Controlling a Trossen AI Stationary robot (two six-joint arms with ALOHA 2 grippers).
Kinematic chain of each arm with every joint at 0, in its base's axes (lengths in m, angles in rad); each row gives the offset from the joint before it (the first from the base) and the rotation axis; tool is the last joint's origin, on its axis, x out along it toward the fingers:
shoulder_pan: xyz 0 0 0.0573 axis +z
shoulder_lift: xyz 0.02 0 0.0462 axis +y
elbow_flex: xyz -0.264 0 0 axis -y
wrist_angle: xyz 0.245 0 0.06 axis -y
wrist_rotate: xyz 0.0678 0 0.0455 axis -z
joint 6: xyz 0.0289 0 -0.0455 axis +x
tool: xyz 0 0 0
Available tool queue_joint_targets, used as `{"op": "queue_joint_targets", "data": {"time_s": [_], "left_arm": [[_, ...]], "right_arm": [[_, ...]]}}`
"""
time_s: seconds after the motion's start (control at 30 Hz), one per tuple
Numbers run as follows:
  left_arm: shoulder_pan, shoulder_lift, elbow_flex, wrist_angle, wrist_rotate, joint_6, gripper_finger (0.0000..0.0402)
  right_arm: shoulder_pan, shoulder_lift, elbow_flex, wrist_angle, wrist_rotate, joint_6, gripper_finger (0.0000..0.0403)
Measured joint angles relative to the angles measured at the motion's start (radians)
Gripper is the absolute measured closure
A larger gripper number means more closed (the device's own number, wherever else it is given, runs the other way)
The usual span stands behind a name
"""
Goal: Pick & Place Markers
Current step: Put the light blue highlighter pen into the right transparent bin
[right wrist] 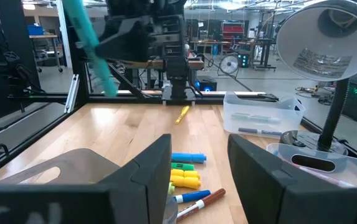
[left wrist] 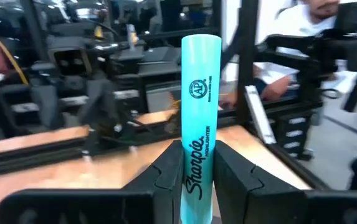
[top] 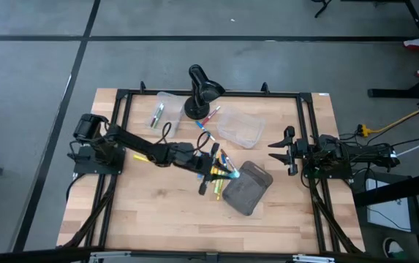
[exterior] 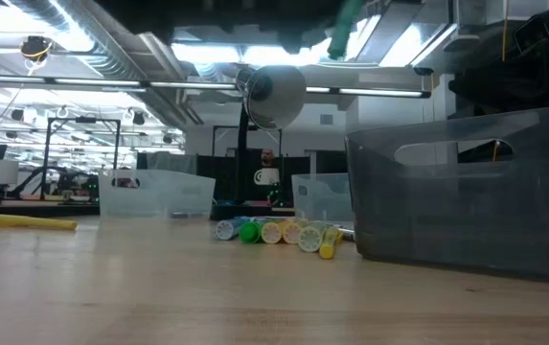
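My left gripper [top: 222,172] hovers over the table's middle, shut on a teal highlighter marker [left wrist: 201,87] beside the grey bin [top: 247,188]. The right wrist view shows this marker [right wrist: 91,43] high above the table. Several markers [top: 216,155] lie flat in a loose pile on the wood; the low view shows them [exterior: 274,232] end-on. One yellow marker [top: 140,156] lies apart under the left arm. My right gripper [top: 276,150] waits open at the table's right, nothing between its fingers. My left gripper pinches the teal marker's barrel [left wrist: 198,171] between its two fingers [left wrist: 166,177]. The marker lies across the fingers, and its capped end [left wrist: 201,46] sticks out well above them. It is lifted clear of the table, slanting as seen from the right wrist.
A black desk lamp [top: 202,89] stands at the far middle. Clear plastic containers sit left [top: 164,109] and right [top: 240,127] of it, the left one with markers inside. A black frame [top: 209,93] rims the table. Bare wood lies along the near edge.
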Motion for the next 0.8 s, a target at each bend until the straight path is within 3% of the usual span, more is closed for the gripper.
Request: {"op": "queue_joint_targets", "data": {"time_s": [0.37,0.8], "left_arm": [[0.164,0.051,0.162,-0.187,-0.008,0.18,0.0342],[0.31,0.051,0.176,-0.239,0.001,0.317,0.0342]], "right_arm": [[0.0,0.0,0.0,0.0,0.0,0.0,0.0246],[0.0,0.0,0.0,0.0,0.0,0.0,0.0246]]}}
